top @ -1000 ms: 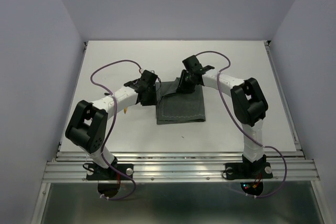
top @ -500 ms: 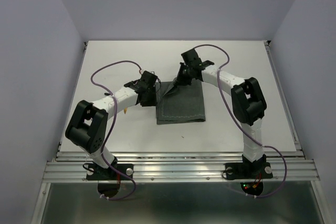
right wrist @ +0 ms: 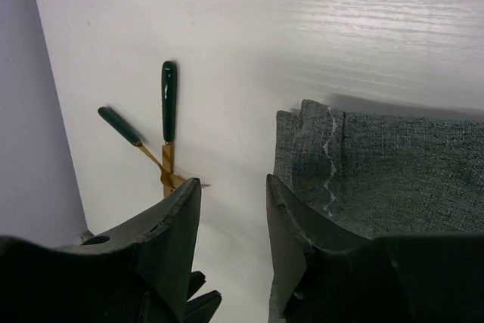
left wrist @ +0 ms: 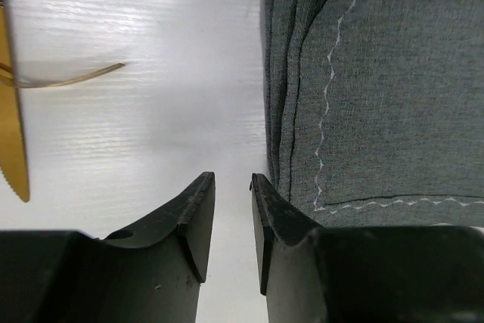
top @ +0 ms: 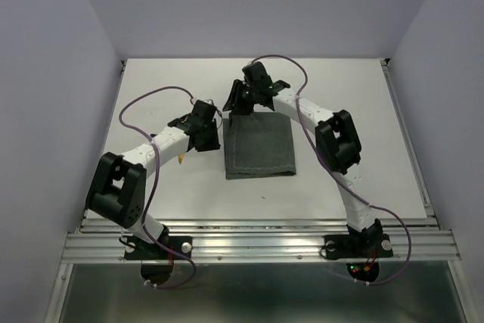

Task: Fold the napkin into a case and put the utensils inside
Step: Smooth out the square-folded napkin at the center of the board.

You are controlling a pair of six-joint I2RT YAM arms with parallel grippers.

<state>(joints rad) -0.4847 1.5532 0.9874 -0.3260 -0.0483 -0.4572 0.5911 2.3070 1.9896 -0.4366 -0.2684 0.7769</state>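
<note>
The napkin (top: 259, 147) lies folded flat as a dark grey-green rectangle at mid table. It also shows in the left wrist view (left wrist: 378, 73) and in the right wrist view (right wrist: 386, 164), with layered folds and light stitching. My left gripper (top: 216, 137) (left wrist: 231, 183) sits at the cloth's left edge, jaws a narrow gap apart, empty. My right gripper (top: 231, 105) (right wrist: 233, 187) is open and empty over the cloth's far left corner. The utensils (right wrist: 168, 111), gold with dark green handles, lie crossed left of the cloth; a gold blade (left wrist: 13, 111) shows, and a gold tip (top: 181, 159) peeks from under the left arm.
The white table (top: 340, 88) ends at a raised rail (top: 404, 134) on the right and a metal frame (top: 257, 246) at the front. Purple cables (top: 151, 104) loop above both arms.
The right gripper has let go of the lifted cloth flap and moved back and left to the far left corner. The napkin now lies flat. The left gripper has drawn slightly left.
</note>
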